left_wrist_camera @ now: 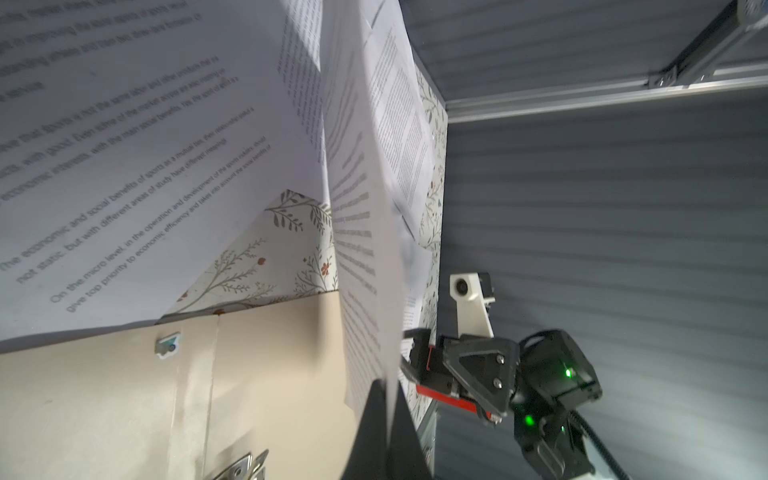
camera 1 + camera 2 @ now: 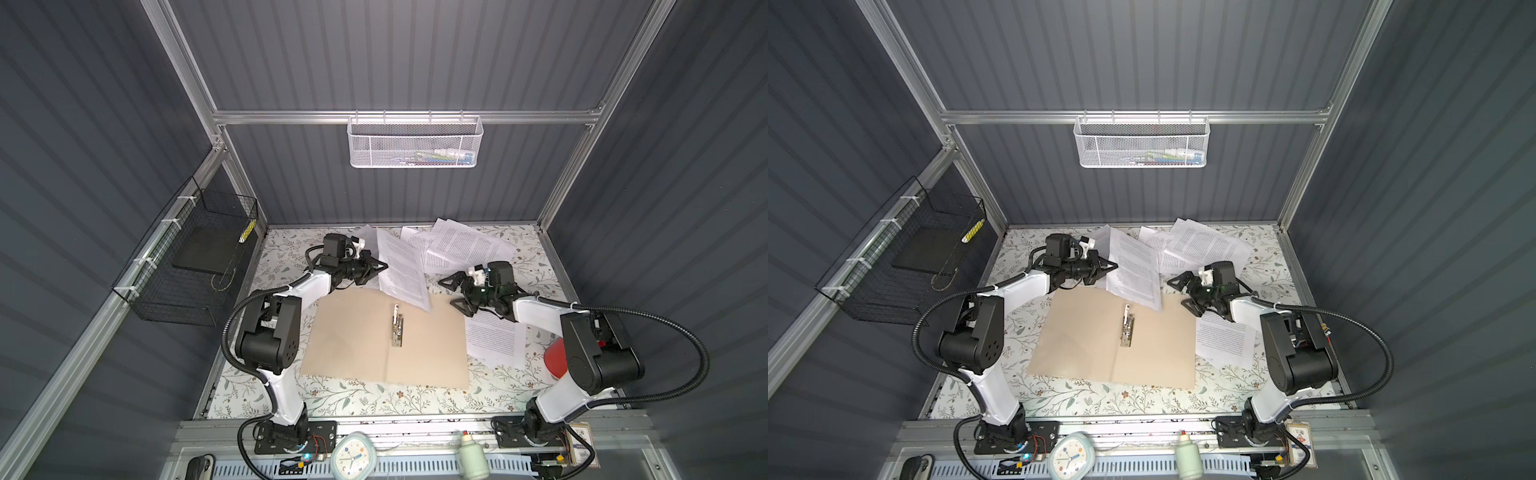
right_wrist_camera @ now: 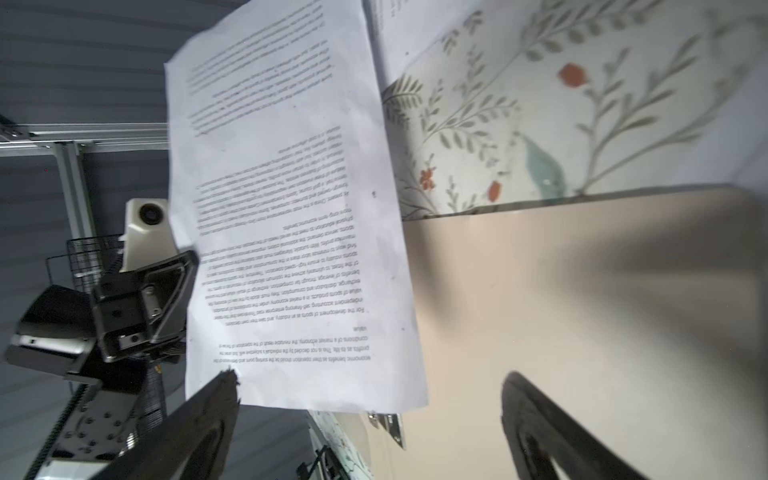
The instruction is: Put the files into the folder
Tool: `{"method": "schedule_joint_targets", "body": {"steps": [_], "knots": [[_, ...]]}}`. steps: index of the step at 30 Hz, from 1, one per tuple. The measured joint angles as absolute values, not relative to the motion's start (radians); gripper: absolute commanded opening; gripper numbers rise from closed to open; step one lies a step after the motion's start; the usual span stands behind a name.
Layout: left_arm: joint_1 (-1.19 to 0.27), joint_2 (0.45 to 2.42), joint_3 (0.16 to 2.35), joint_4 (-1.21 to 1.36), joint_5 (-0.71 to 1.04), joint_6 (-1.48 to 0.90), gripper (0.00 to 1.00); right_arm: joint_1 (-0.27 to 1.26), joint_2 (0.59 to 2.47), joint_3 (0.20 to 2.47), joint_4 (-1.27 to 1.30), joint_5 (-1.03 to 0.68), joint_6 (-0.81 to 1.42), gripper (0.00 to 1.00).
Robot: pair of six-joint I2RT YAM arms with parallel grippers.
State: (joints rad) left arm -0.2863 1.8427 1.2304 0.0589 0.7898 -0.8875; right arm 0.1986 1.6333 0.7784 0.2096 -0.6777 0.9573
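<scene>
The tan folder (image 2: pixel 353 345) (image 2: pixel 1084 345) lies open and flat on the floral table, with its metal clip (image 2: pixel 397 328) along the spine. My left gripper (image 2: pixel 384 266) (image 1: pixel 386 382) is shut on the edge of one printed white sheet (image 2: pixel 403 270) (image 1: pixel 365 249) (image 3: pixel 291 208). That sheet is lifted and hangs over the folder's back edge. My right gripper (image 2: pixel 448 293) (image 3: pixel 370 376) stands open just right of the sheet, above the folder's back right corner, holding nothing. More files (image 2: pixel 465 245) lie scattered at the back, and one sheet (image 2: pixel 494 336) lies right of the folder.
A white mesh basket (image 2: pixel 413 141) hangs on the back rail. A black wire basket (image 2: pixel 195 257) holding a black pad hangs on the left wall. A red object (image 2: pixel 555 357) sits behind the right arm. A clock (image 2: pixel 352 457) and a bottle (image 2: pixel 471 457) stand on the front ledge.
</scene>
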Motion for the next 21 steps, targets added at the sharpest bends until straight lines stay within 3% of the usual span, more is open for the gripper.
{"method": "schedule_joint_targets", "body": {"steps": [11,21], "knots": [[-0.357,1.843,1.375,-0.057,0.896,-0.853,0.0,0.157,1.713,0.796,0.366,-0.803,0.863,0.99],[-0.397,1.827,1.519,-0.06,0.918,-0.907,0.0,0.128,1.767,0.784,0.784,-0.918,1.03,0.97]]}}
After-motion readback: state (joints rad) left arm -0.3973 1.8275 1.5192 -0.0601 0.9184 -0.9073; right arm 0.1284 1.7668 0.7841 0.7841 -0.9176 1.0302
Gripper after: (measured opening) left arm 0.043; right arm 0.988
